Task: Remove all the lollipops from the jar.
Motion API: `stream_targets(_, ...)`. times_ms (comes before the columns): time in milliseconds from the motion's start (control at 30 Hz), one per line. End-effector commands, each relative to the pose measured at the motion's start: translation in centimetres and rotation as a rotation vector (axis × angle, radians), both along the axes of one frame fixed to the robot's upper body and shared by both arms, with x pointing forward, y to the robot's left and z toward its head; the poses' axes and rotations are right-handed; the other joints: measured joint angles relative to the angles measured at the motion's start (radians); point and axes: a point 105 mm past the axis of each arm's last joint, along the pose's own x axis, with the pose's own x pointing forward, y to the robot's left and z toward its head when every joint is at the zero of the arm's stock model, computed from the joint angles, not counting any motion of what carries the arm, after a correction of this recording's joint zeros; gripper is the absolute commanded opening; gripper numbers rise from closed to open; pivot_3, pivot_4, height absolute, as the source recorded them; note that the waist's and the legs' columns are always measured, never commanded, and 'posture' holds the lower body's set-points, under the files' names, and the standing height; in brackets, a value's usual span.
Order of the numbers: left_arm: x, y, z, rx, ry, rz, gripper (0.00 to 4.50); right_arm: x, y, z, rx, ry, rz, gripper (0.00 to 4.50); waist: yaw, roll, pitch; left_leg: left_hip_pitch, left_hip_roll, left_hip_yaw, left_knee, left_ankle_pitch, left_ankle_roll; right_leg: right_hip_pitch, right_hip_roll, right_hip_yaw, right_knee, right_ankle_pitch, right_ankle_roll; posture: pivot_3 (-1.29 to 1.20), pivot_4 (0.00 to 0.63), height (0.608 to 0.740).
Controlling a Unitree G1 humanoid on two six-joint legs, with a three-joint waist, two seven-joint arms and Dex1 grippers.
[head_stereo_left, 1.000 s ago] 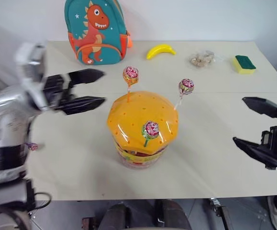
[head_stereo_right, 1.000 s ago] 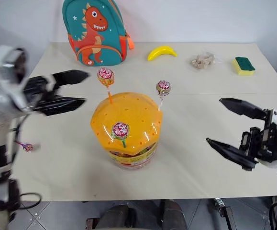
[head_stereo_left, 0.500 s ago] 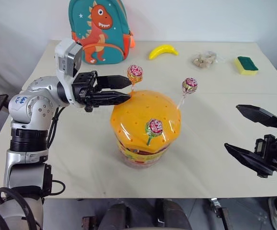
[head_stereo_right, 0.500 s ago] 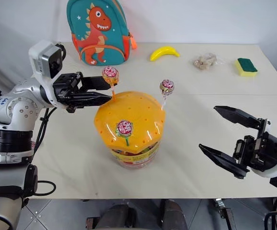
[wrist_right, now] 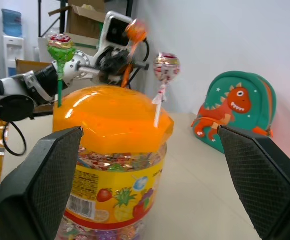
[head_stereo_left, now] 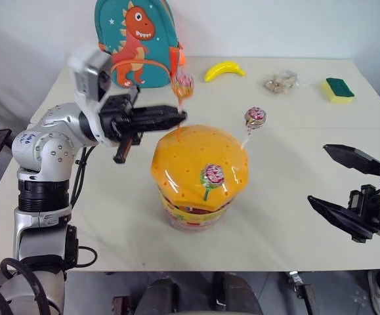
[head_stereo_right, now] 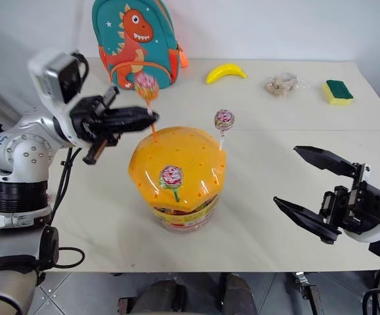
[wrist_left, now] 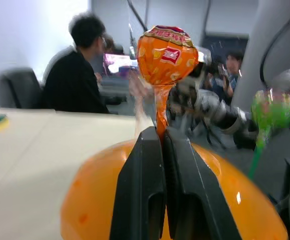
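Pulling orange-stick lollipop (head_stereo_left: 182, 85) from jar (head_stereo_left: 199, 174), mid-table toward front edge. Left gripper (head_stereo_left: 176, 117) clamped on stick just above lid; stick tip at hole, not judged clear. Right gripper (head_stereo_left: 340, 183) idle near right edge, jaws wide, empty. Two lollipops (head_stereo_left: 255, 117) in lid. Next: lift straight, clear hole, set down on table (head_stereo_left: 295, 118).

Three lollipops (head_stereo_left: 211, 176), one jar (head_stereo_left: 198, 172)
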Motion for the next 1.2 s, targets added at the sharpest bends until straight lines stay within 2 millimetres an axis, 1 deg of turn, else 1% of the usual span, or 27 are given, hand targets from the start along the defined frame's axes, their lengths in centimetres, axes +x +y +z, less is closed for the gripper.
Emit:
stream_targets(33,1.6,3.8,2.5,-0.162,-0.010,0.248,0.02,-0.2,0.0,0.4,0.023,-0.035,0.026,4.50,0.000,0.000,0.000,0.000,0.000,0.000,0.000,0.000,0.000,0.000,0.000,0.000,0.000,0.000,0.000,0.00,0.150,0.740)
stream_targets(67,2.7,6.0,2.2,-0.178,0.018,0.398,0.02,0.0,0.1,0.3,0.026,-0.035,0.038,4.50,-0.003,0.000,0.000,0.000,0.000,0.000,0.000,0.000,0.000,0.000,0.000,0.000,0.000,0.000,0.000,0.00,0.150,0.740)
stream_targets(100,3.3,7.5,2.0,-0.184,0.038,0.497,0.02,0.1,0.1,0.3,0.027,-0.035,0.047,4.50,-0.007,0.000,0.000,0.000,0.000,0.000,0.000,0.000,0.000,0.000,0.000,0.000,0.000,0.000,0.000,0.00,0.150,0.740)
stream_targets(133,3.6,8.9,1.3,-0.159,0.059,0.585,0.02,0.2,0.1,0.2,0.026,-0.036,0.055,4.50,-0.010,0.000,0.000,0.001,0.000,0.000,0.000,0.000,0.000,0.000,0.000,0.001,0.000,0.000,0.000,0.00,0.150,0.740)
stream_targets(167,3.8,11.4,-0.9,-0.064,0.117,0.735,0.02,0.5,0.2,0.1,0.021,-0.034,0.072,4.50,-0.014,0.000,0.000,0.001,0.000,0.000,-0.001,0.000,0.000,0.000,0.000,0.001,0.000,0.000,0.000,0.00,0.150,0.740)
stream_targets(200,3.7,12.9,-2.4,0.008,0.156,0.827,0.02,0.6,0.2,0.0,0.017,-0.034,0.083,4.50,-0.021,0.001,0.000,0.002,0.000,0.000,-0.003,0.000,-0.001,-0.001,0.000,0.001,0.000,0.000,0.000,0.00,0.150,0.740)
stream_targets(267,2.5,16.6,-6.4,0.143,0.354,1.011,0.02,0.9,0.3,-0.7,-0.019,-0.028,0.121,4.50,-0.030,0.001,0.000,0.004,0.000,0.000,-0.007,0.000,-0.001,-0.001,0.000,0.002,-0.001,0.000,0.000,0.00,0.150,0.740)
stream_targets(300,1.7,17.7,-8.1,0.200,0.422,1.071,0.02,1.1,0.3,-0.9,-0.032,-0.024,0.135,4.50,-0.028,0.001,0.000,0.004,0.000,0.000,-0.009,0.000,-0.001,-0.001,0.000,0.002,-0.002,0.000,-0.001,0.00,0.150,0.740)
stream_targets(367,-0.6,19.5,-11.8,0.336,0.524,1.153,0.02,1.4,0.3,-1.4,-0.056,-0.015,0.162,4.50,-0.025,0.000,0.000,0.002,0.000,-0.001,-0.009,-0.001,-0.001,-0.002,-0.002,0.002,-0.004,0.000,-0.001,0.00,0.150,0.740)
stream_targets(400,-2.0,20.1,-13.6,0.399,0.571,1.182,0.02,1.6,0.3,-1.7,-0.075,-0.012,0.177,4.50,-0.023,-0.001,0.001,0.002,0.000,-0.002,-0.009,-0.001,-0.001,-0.002,-0.003,0.002,-0.004,0.000,-0.001,0.00,0.150,0.740)
stream_targets(433,-3.3,20.7,-15.4,0.421,0.636,1.215,0.02,1.9,0.3,-2.0,-0.089,0.000,0.193,4.50,-0.024,-0.001,0.001,0.001,0.000,-0.002,-0.009,-0.001,0.000,-0.001,-0.004,0.002,-0.005,0.000,0.000,0.00,0.150,0.740)
stream_targets(467,-4.4,21.0,-16.8,0.430,0.684,1.238,0.02,2.2,0.4,-2.3,-0.104,0.012,0.201,4.50,-0.022,-0.001,0.001,0.001,0.000,-0.003,-0.009,-0.001,0.000,-0.001,-0.005,0.002,-0.006,0.000,0.000,0.00,0.150,0.740)
stream_targets(500,-5.0,21.2,-17.5,0.429,0.709,1.252,0.02,2.3,0.4,-2.4,-0.113,0.019,0.205,4.50,-0.015,-0.001,0.001,0.002,-0.001,-0.003,-0.008,-0.002,0.000,0.000,-0.005,0.002,-0.006,0.000,0.000,0.00,0.150,0.740)
stream_targets(533,-5.8,20.9,-18.6,0.419,0.740,1.240,0.02,2.6,0.3,-2.6,-0.134,0.029,0.202,4.50,-0.006,-0.002,0.000,0.002,-0.001,-0.004,-0.008,-0.002,0.000,0.000,-0.006,0.002,-0.006,0.000,0.000,0.00,0.150,0.740)
stream_targets(567,-6.2,20.7,-19.3,0.412,0.756,1.229,0.02,2.8,0.3,-2.8,-0.150,0.034,0.199,4.50,-0.001,-0.002,0.000,0.001,-0.001,-0.005,-0.007,-0.002,0.000,0.000,-0.006,0.002,-0.006,0.000,0.000,0.00,0.150,0.740)
stream_targets(633,-6.6,20.4,-19.7,0.394,0.762,1.223,0.02,3.1,0.2,-3.0,-0.164,0.041,0.191,4.50,0.004,-0.001,0.000,0.002,-0.001,-0.005,-0.007,-0.002,-0.001,0.001,-0.008,0.002,-0.007,0.000,-0.001,0.00,0.150,0.740)
stream_targets(700,-7.4,20.8,-21.1,0.420,0.824,1.254,0.02,3.3,-0.1,-3.0,-0.179,0.061,0.183,4.50,0.000,0.000,0.000,0.003,-0.001,-0.005,-0.007,-0.002,-0.002,0.000,-0.008,0.003,-0.006,-0.001,-0.002,0.00,0.150,0.740)
stream_targets(733,-7.6,20.9,-21.4,0.421,0.847,1.263,0.49,3.3,-0.2,-3.1,-0.184,0.068,0.179,4.50,-0.003,0.001,-0.001,0.004,-0.001,-0.005,-0.008,-0.003,-0.003,0.000,-0.008,0.003,-0.006,-0.001,-0.002,0.00,0.150,0.740)
stream_targets(800,-7.8,21.0,-21.6,0.433,0.854,1.265,0.95,3.7,-0.5,-3.3,-0.204,0.094,0.149,4.50,-0.004,0.002,-0.001,0.005,-0.001,-0.004,-0.009,-0.003,-0.003,0.000,-0.007,0.003,-0.005,-0.002,-0.003,0.00,0.150,0.740)
stream_targets(833,-8.0,20.3,-21.3,0.419,0.867,1.210,1.28,3.6,-0.6,-3.4,-0.203,0.105,0.147,4.50,-0.004,0.003,-0.002,0.007,0.000,-0.004,-0.010,-0.003,-0.003,0.001,-0.007,0.003,-0.005,-0.002,-0.004,0.00,0.150,0.740)
stream_targets(900,-8.3,19.1,-20.4,0.384,0.867,1.116,1.88,3.6,-0.7,-3.4,-0.201,0.109,0.143,4.50,-0.005,0.003,-0.002,0.007,0.001,-0.003,-0.010,-0.003,-0.004,0.000,-0.007,0.003,-0.004,-0.003,-0.005,0.00,0.150,0.740)
stream_targets(967,-7.9,20.4,-19.0,0.381,0.791,1.159,2.47,3.5,-1.4,-2.5,-0.109,0.210,0.116,4.50,-0.004,0.003,-0.001,0.007,0.001,-0.003,-0.010,-0.003,-0.004,0.000,-0.006,0.003,-0.004,-0.003,-0.006,0.00,0.150,0.740)
stream_targets(1000,-7.8,21.2,-18.4,0.381,0.739,1.183,2.78,3.6,-1.6,-2.5,-0.107,0.247,0.087,4.50,-0.002,0.003,-0.001,0.007,0.001,-0.003,-0.010,-0.003,-0.004,0.000,-0.006,0.003,-0.004,-0.003,-0.006,0.00,0.150,0.740)
stream_targets(1033,-7.9,21.6,-17.7,0.380,0.682,1.169,3.06,3.4,-1.7,-2.6,-0.114,0.258,0.087,4.50,-0.002,0.003,-0.001,0.007,0.002,-0.004,-0.010,-0.003,-0.004,0.000,-0.007,0.003,-0.004,-0.003,-0.006,0.00,0.150,0.740)
stream_targets(1100,-8.3,21.4,-16.6,0.376,0.571,1.084,3.67,3.0,-1.6,-2.3,-0.115,0.235,0.101,4.50,-0.004,0.003,-0.001,0.007,0.002,-0.003,-0.010,-0.003,-0.004,0.000,-0.007,0.003,-0.005,-0.004,-0.007,0.00,0.150,0.740)
stream_targets(1133,-8.5,21.0,-15.7,0.361,0.489,1.035,3.93,2.9,-1.4,-1.9,-0.093,0.223,0.109,4.50,-0.005,0.004,-0.001,0.007,0.002,-0.003,-0.010,-0.004,-0.006,0.000,-0.006,0.003,-0.005,-0.004,-0.007,0.00,0.150,0.740)
stream_targets(1200,-8.4,20.7,-13.5,0.279,0.348,0.979,3.93,2.9,-0.7,-1.1,-0.053,0.200,0.131,4.50,-0.005,0.004,-0.001,0.007,0.002,-0.003,-0.010,-0.006,-0.008,-0.001,-0.006,0.003,-0.006,-0.004,-0.007,0.00,0.150,0.740)
